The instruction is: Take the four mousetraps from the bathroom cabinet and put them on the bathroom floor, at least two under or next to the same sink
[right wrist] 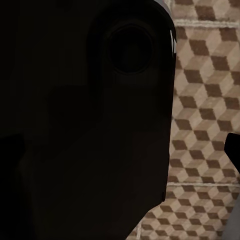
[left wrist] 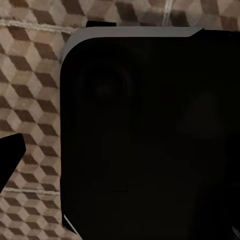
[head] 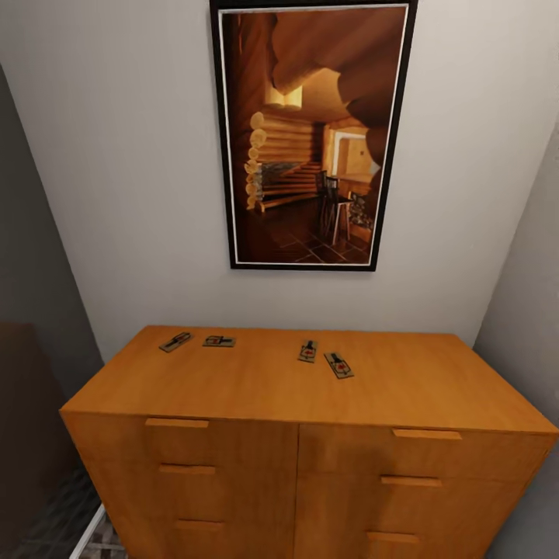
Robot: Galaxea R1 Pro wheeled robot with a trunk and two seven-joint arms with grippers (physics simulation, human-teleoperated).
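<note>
Nearest me, the low orange-brown wooden cabinet (head: 310, 404) with four small flat brown mousetraps (head: 175, 341) (head: 219, 341) (head: 308, 351) (head: 338, 365) lying on its top, two left, two right. Wrist views: dark robot body over cube-patterned tile floor (left wrist: 30, 90); I cannot tell either gripper's jaw state.

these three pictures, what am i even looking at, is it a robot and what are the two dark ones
It is a simulated wheeled robot with two arms. The big picture comes from its head camera: an orange-brown cabinet stands against a wall under a framed picture, and four small mousetraps lie on its top, two toward the left and two nearer the middle. The dark pictures come from cameras on each wrist, looking down past a dark part of the robot at the cube-patterned bathroom floor. Nothing appears to be held.
</note>
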